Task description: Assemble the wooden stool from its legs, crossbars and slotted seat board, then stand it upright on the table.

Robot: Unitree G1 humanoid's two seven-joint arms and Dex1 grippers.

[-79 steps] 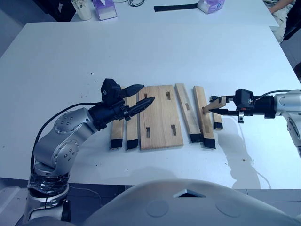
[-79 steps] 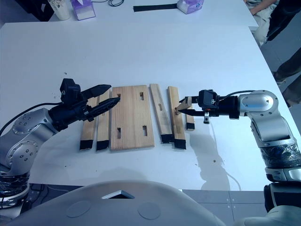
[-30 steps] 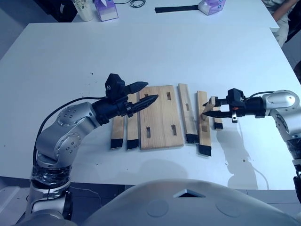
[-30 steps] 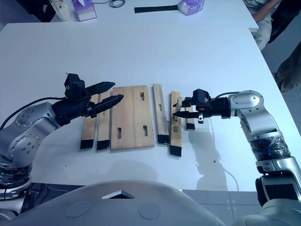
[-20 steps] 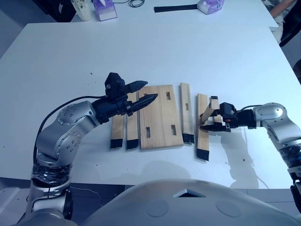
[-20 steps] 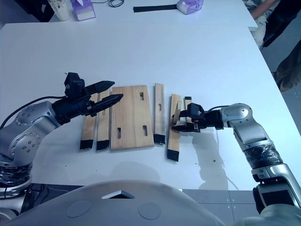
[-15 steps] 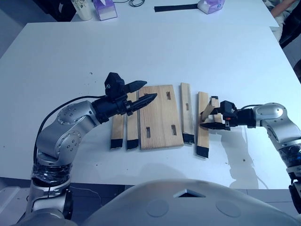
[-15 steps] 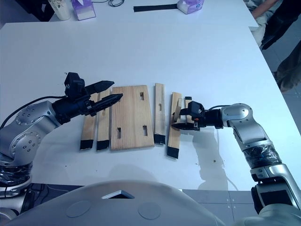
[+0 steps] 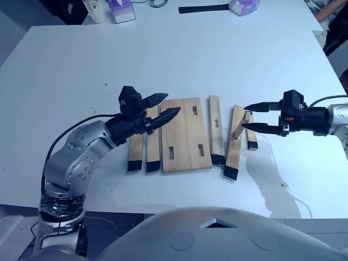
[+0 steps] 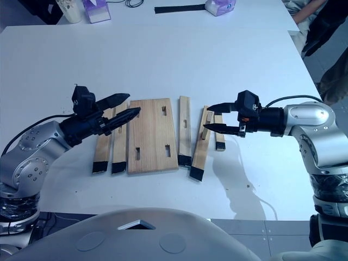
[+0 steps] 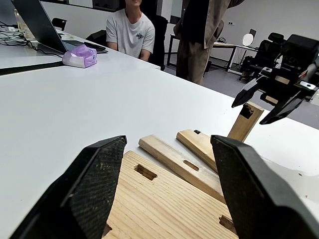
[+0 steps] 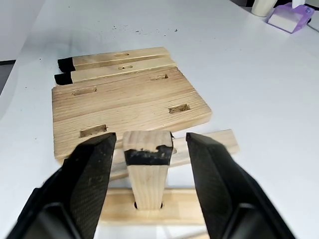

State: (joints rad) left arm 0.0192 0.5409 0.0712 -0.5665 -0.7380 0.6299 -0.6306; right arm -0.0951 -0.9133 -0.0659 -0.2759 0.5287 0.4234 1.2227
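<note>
1. My left gripper [image 9: 172,103] hovers over the far left corner of the seat board [image 9: 185,136]. Its jaws are spread wide, holding and touching nothing.
2. Under that arm, two legs [image 9: 134,155] lie flat side by side on the tabletop [image 9: 179,60], right against the board's left edge. They look like stiff, light, dry wood, easy to pinch across the narrow width near the middle.
3. The seat board lies flat in the middle, slots facing up. It is rigid and too broad to span, so I judge an edge grip the only sound hold.
4. Right of it lies a third leg [image 9: 216,130], then a fourth leg [image 9: 234,152], skewed.
5. A crossbar [image 9: 241,125] stands tilted in the fourth leg's slot. It seems only loosely seated, so a sideways nudge could tip it. I would take it near its dark top end and press straight down.
6. A short piece [image 9: 251,140] lies just beyond.
7. My right gripper [image 9: 244,117] is spread, one finger on each side of the crossbar's top, with a gap on each side as far as I can tell.
</note>
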